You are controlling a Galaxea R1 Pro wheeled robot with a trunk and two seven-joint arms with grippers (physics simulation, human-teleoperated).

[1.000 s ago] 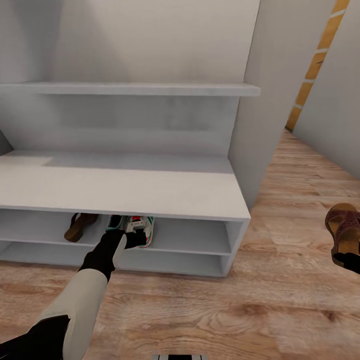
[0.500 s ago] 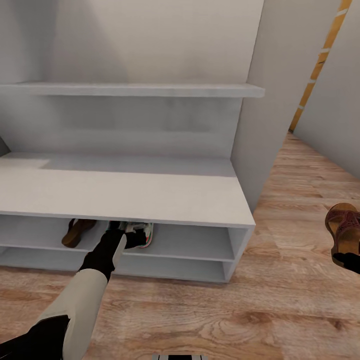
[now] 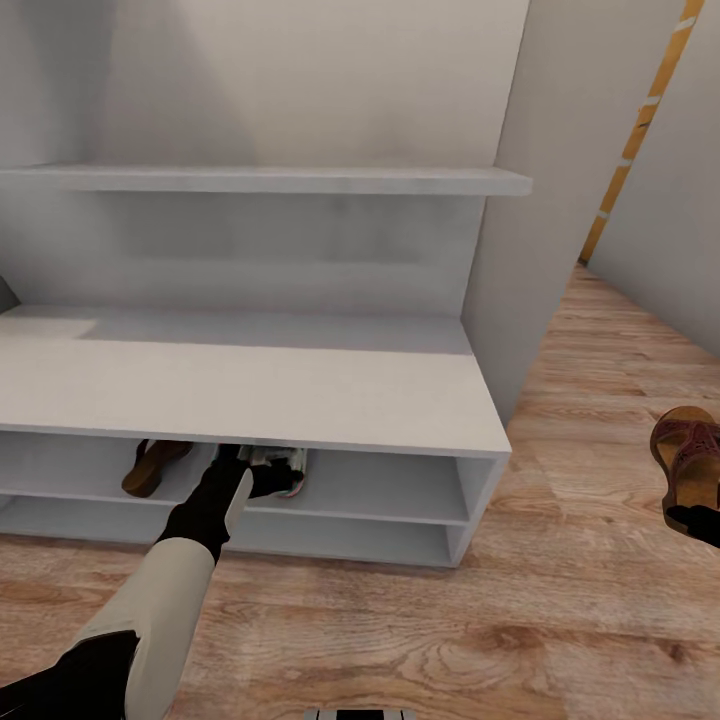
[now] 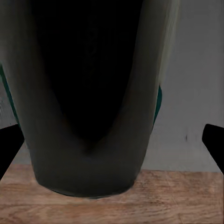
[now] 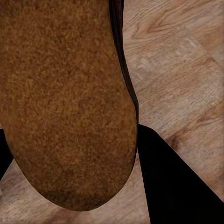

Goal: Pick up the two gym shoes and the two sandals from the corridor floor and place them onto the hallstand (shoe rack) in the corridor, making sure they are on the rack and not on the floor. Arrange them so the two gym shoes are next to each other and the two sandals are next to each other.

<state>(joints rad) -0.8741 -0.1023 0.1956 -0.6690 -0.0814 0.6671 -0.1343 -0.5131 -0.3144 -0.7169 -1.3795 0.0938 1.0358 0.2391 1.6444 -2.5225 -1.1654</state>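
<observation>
Rack [image 3: 300,385]: sandal [image 3: 150,464] already in upper cubby. Sneaker [image 3: 283,470] inside same cubby, beside it, between left gripper's open fingers. Placing step judged in hand; retract needed next. Second sandal [image 3: 688,462] clamped in right gripper [image 3: 697,520] over floor [image 3: 560,610], rack placement pending.

Sandal [image 3: 150,465], sneaker [image 3: 283,470] in hallstand [image 3: 250,390]

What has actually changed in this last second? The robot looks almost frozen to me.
Mostly the camera shifted, so the whole picture slid a little. The left gripper pushed the gym shoe slightly deeper into the hallstand upper cubby, so less of it shows under the bench top. Unchanged: one sandal in that cubby, the other sandal held by the right gripper.
</observation>
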